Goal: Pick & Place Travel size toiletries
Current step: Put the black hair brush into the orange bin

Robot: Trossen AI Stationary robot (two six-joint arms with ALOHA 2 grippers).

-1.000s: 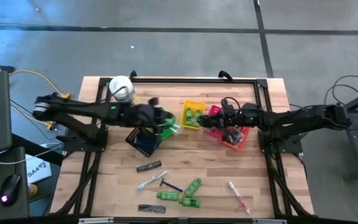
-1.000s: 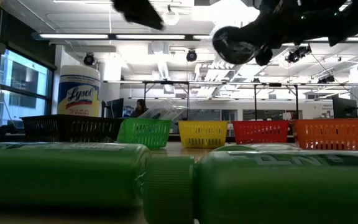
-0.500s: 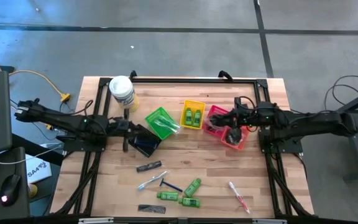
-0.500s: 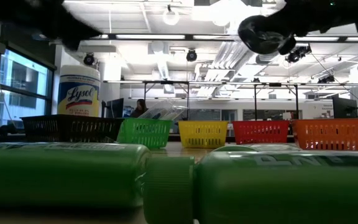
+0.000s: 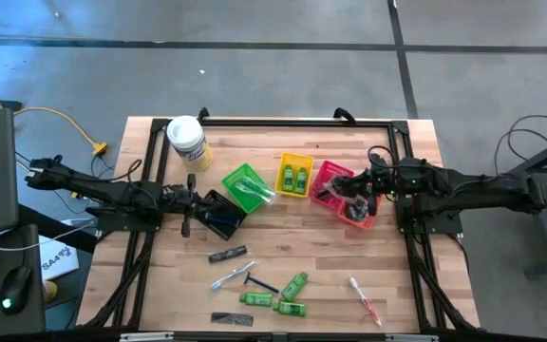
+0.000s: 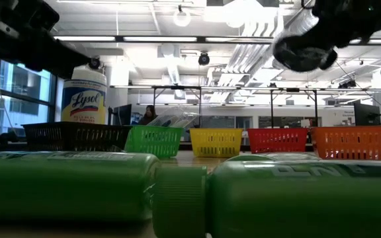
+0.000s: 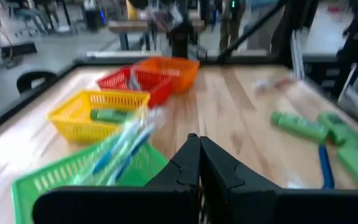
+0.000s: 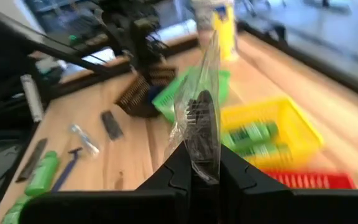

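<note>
My right gripper is shut on a clear packet with a dark toothed item inside. It hangs above the red basket and the orange basket. My left gripper is shut and holds nothing, drawn back beside the black basket at the table's left. A clear-wrapped toothbrush lies in the green basket, and two green bottles in the yellow basket. More toiletries lie loose near the front edge: green bottles, a razor, toothbrushes, black combs. My right gripper pinches the lower end of the clear packet between its two fingers. The packet stands up from the fingers, edge on to the wrist camera, lifted clear of the baskets.
A white-lidded tub with a yellow label stands at the far left corner. A black frame rail runs along the table's far side. Bare wood lies between the baskets and the loose items near the front.
My left gripper has pulled back from over the green basket toward the table's left edge and sunk lower; the wrapped toothbrush stays in the green basket. My right gripper has drifted a little toward the table's right edge with the clear packet.
</note>
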